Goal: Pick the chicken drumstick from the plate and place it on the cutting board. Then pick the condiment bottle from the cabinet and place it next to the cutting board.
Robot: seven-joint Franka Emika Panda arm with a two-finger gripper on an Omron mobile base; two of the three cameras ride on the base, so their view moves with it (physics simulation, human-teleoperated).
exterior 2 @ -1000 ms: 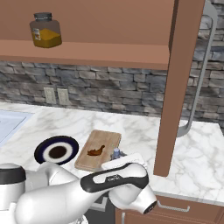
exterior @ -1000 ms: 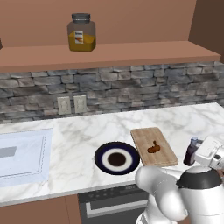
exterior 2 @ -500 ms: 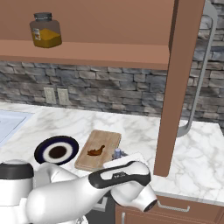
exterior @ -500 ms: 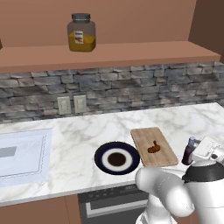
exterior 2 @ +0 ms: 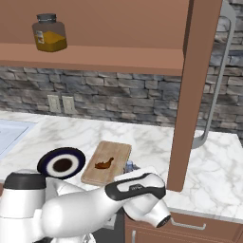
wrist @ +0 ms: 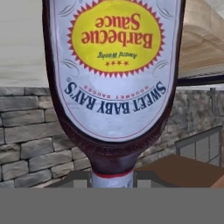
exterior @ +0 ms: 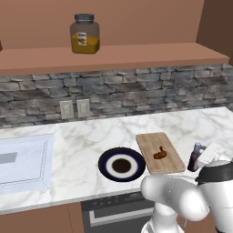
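White marble counter (exterior: 91, 136), stone backsplash (exterior: 136, 86)

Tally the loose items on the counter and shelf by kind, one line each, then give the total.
Bottles: 1, the barbecue sauce bottle
Jars: 1, the orange-filled glass jar on the shelf
Plates: 1, the navy plate
Cutting boards: 1, the wooden cutting board
Meat pieces: 1, the chicken drumstick
Total: 5
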